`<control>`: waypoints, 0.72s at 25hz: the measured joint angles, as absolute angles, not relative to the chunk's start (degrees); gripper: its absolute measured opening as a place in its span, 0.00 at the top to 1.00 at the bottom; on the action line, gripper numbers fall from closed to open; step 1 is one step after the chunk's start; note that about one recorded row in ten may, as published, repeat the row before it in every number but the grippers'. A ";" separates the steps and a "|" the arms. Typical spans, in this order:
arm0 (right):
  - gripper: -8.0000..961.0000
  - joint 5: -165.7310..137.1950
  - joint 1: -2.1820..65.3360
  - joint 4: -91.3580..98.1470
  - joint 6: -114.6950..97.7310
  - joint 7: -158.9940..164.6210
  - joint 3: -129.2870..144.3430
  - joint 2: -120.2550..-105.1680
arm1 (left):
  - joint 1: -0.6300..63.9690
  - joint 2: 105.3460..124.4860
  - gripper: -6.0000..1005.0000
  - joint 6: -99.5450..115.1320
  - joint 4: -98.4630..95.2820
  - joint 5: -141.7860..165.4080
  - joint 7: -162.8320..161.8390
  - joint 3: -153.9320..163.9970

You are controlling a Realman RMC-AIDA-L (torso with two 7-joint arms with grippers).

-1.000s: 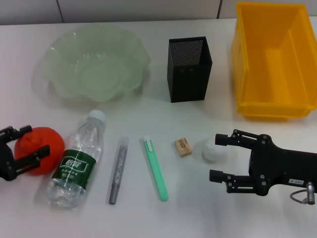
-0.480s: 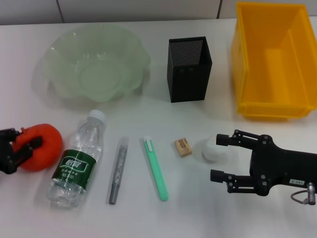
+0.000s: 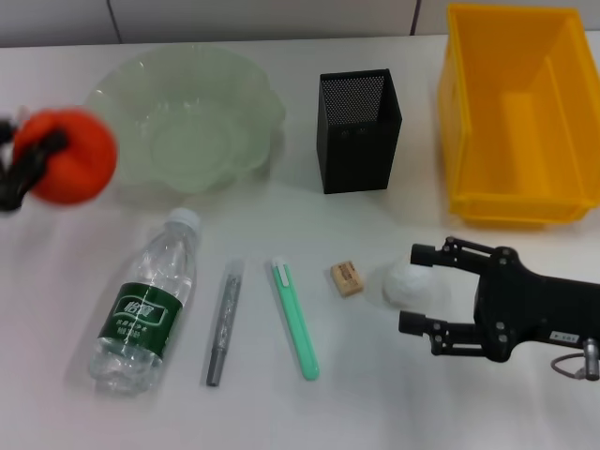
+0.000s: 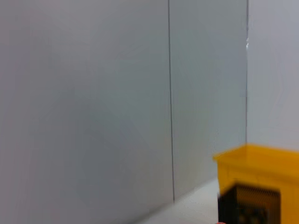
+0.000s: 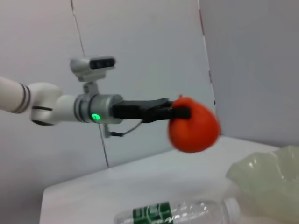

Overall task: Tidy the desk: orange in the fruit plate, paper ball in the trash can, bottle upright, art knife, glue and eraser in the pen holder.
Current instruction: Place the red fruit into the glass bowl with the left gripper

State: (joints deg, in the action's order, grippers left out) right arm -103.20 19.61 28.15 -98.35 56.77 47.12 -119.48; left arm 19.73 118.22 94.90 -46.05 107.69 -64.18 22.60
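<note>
My left gripper (image 3: 36, 161) is shut on the red-orange orange (image 3: 73, 157) and holds it in the air beside the left rim of the pale green fruit plate (image 3: 192, 141). The right wrist view shows that grip on the orange (image 5: 194, 126) from the side. The bottle (image 3: 150, 305) lies flat on the desk. To its right lie a grey glue stick (image 3: 223, 323), a green art knife (image 3: 295, 319) and the tan eraser (image 3: 347, 278). My right gripper (image 3: 420, 289) is open above the desk, its fingers higher than the white paper ball (image 3: 403, 283).
The black mesh pen holder (image 3: 359, 131) stands at the back centre. The yellow trash can (image 3: 516, 112) fills the back right corner, just behind my right arm. The left wrist view shows only a wall, the trash can (image 4: 261, 163) and the pen holder (image 4: 250, 205).
My left gripper has lifted the orange off the desk and carried it back toward the fruit plate's left rim. The right gripper has barely moved.
</note>
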 joint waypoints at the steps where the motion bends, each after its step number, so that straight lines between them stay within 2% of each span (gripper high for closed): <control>1: 0.14 -102.66 19.56 28.12 -98.52 56.77 47.08 -119.50 | 21.46 118.25 0.81 94.12 -45.36 107.63 -64.58 22.58; 5: 0.14 -98.86 19.02 28.10 -99.56 57.03 47.09 -119.46 | 29.64 118.45 0.84 86.38 -39.70 108.44 -65.27 22.91; 9: 0.14 -96.60 18.45 28.76 -100.20 61.62 47.05 -119.17 | 35.09 118.64 0.84 76.09 -33.36 108.42 -65.43 23.15; 12: 0.14 -96.55 18.29 30.20 -101.58 63.88 47.01 -119.11 | 36.82 118.74 0.83 72.02 -31.22 108.38 -65.24 23.65; 16: 0.14 -96.60 18.06 35.29 -103.07 69.59 47.06 -119.14 | 37.95 118.79 0.70 69.30 -29.94 108.28 -64.88 24.12; 18: 0.14 -97.28 17.72 44.47 -103.30 79.34 47.61 -119.20 | 38.01 118.79 0.63 69.40 -29.91 108.26 -64.87 24.14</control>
State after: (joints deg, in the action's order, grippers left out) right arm -97.28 17.72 44.47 -103.30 79.34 47.61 -119.20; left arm 38.01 118.79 69.40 -29.91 108.26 -64.87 24.14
